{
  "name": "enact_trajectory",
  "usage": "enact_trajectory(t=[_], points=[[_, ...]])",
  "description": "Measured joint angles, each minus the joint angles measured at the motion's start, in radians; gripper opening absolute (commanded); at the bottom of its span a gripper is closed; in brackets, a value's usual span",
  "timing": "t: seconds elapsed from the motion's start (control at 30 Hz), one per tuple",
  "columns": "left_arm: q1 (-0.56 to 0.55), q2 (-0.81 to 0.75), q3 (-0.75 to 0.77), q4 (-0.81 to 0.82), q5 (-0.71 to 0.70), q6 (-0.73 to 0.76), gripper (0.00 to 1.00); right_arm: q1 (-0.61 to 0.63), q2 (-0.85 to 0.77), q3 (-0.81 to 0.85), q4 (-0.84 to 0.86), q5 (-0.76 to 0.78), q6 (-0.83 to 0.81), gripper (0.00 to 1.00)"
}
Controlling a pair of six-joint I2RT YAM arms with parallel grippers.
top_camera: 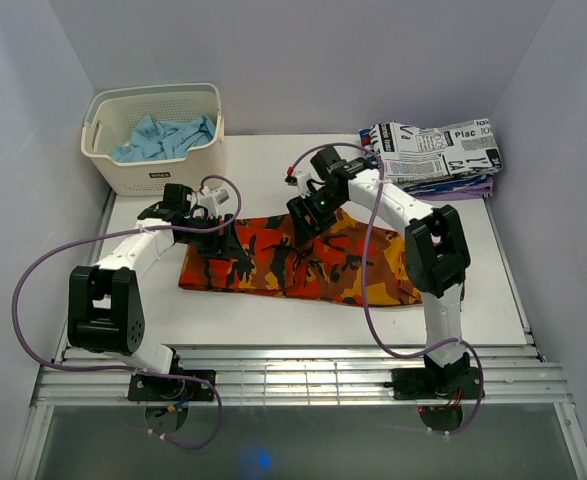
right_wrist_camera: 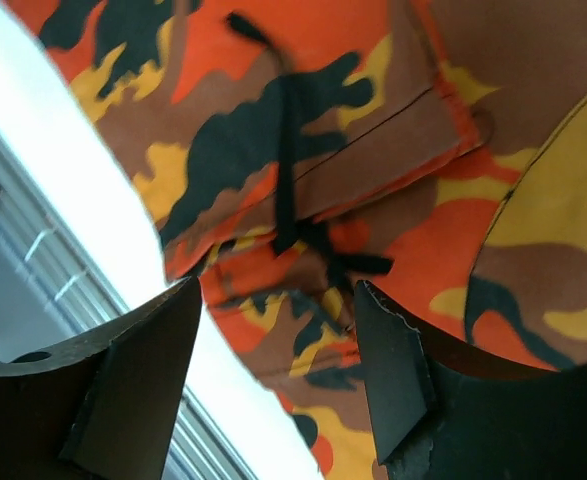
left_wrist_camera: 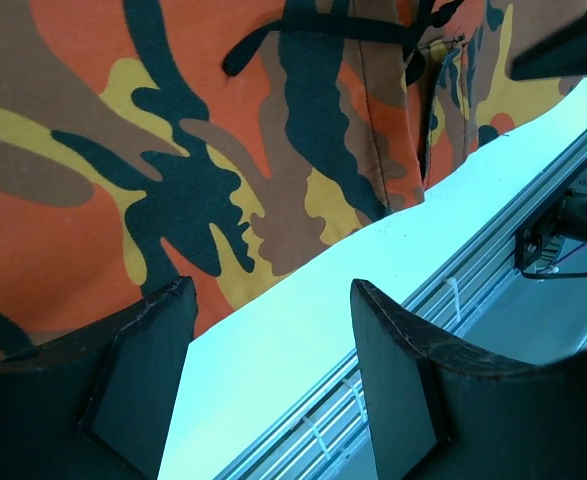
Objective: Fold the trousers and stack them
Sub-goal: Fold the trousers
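Only "Plac" reads on the newspaper-print garment [top_camera: 435, 150]; the basket's label [top_camera: 160, 176] is too small.

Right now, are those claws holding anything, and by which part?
Nothing is held. The left gripper and the right gripper both hang open over the trousers, no cloth between their fingers.

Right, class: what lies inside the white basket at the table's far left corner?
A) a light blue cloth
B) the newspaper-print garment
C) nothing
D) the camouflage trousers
A: crumpled light blue cloth shows inside the basket, while the trousers lie spread outside it and the newspaper-print garment sits folded far right.
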Motion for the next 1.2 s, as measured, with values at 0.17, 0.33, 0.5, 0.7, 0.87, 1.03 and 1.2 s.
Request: enact_trajectory(t=[0.17,0.33,0.5,0.7,0.87,1.03,1.2], points=[[0.009,-0.001,0.007,-0.009,-0.012,-0.005,0.75,0.001,0.081,0.013,0.053,0.057,0.063,0.70],[0.009,-0.010,0.009,-0.014,-0.026,-0.010,0.75,-0.006,0.147,0.016,0.092,0.068,0.116,0.70],[0.010,-0.016,0.011,-0.024,-0.040,-0.011,0.75,-0.006,0.192,0.037,0.114,0.041,0.154,0.69],[0.017,-0.019,0.011,-0.030,-0.049,-0.011,0.75,-0.005,0.226,0.075,0.141,0.001,0.182,0.67],[0.022,-0.019,0.011,-0.030,-0.050,-0.011,0.75,-0.006,0.241,0.084,0.160,-0.026,0.201,0.52],[0.028,-0.019,0.011,-0.031,-0.050,-0.011,0.75,-0.006,0.260,0.089,0.170,-0.042,0.212,0.29],[0.034,-0.019,0.011,-0.031,-0.053,-0.010,0.76,-0.005,0.259,0.089,0.171,-0.053,0.219,0.13]])
